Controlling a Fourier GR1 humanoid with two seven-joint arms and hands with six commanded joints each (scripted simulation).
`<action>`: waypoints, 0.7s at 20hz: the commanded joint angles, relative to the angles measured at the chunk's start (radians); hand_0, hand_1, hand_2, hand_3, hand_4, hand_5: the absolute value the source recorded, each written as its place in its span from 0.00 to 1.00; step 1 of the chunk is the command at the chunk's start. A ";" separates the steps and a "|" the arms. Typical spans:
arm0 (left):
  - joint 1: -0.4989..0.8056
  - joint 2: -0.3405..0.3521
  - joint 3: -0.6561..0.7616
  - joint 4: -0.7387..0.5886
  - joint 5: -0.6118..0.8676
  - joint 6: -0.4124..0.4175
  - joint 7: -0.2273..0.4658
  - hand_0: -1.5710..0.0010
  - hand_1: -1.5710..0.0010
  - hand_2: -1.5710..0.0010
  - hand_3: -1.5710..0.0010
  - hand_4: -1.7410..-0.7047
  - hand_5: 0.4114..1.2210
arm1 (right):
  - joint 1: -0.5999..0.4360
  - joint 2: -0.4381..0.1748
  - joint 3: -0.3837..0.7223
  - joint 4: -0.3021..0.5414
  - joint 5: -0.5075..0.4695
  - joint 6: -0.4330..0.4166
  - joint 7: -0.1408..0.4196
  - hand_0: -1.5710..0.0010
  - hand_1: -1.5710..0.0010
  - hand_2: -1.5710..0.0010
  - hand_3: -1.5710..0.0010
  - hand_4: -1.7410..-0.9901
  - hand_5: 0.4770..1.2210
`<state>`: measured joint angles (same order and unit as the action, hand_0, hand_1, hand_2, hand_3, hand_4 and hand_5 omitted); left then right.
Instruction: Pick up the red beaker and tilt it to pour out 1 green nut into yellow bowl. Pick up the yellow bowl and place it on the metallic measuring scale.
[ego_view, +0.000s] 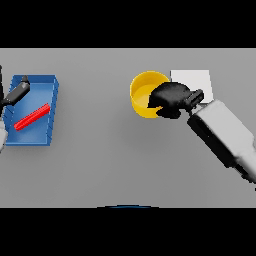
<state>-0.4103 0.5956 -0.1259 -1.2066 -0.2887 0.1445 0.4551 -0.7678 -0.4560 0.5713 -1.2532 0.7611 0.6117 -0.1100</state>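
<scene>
From my station, the grey table (115, 160) carried a blue rectangular tray (52, 95) on its left, a flat pale metallic scale (200, 80) at the right rear, and a round yellow bowl (142, 90) just beside the scale's left edge, handy for a short transfer. The right hand (172, 99) sat over the bowl's right rim, fingers curled onto it, I judged to lift it. The left hand (19, 90) hung over the tray near a slim red beaker (32, 116) lying aslant inside; I couldn't tell its fingers, and saw no green nut.
</scene>
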 joint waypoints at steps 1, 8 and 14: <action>-0.006 0.000 -0.002 -0.001 -0.003 -0.003 0.017 1.00 1.00 1.00 1.00 0.96 0.36 | -0.003 -0.011 -0.015 0.018 -0.004 0.000 -0.003 0.00 0.00 0.07 0.14 0.00 1.00; -0.005 0.006 -0.003 -0.016 -0.009 -0.004 0.035 1.00 1.00 1.00 1.00 0.96 0.37 | -0.064 -0.076 -0.096 0.175 0.018 -0.122 -0.031 0.00 0.00 0.02 0.23 0.00 1.00; 0.003 0.008 0.001 -0.018 0.001 -0.016 0.036 1.00 1.00 1.00 1.00 0.98 0.35 | -0.090 -0.092 -0.142 0.363 0.031 -0.214 -0.064 0.00 0.00 0.04 0.25 0.00 1.00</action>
<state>-0.4069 0.6040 -0.1246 -1.2251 -0.2878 0.1287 0.4910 -0.8572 -0.5479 0.4292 -0.8897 0.7930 0.3976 -0.1692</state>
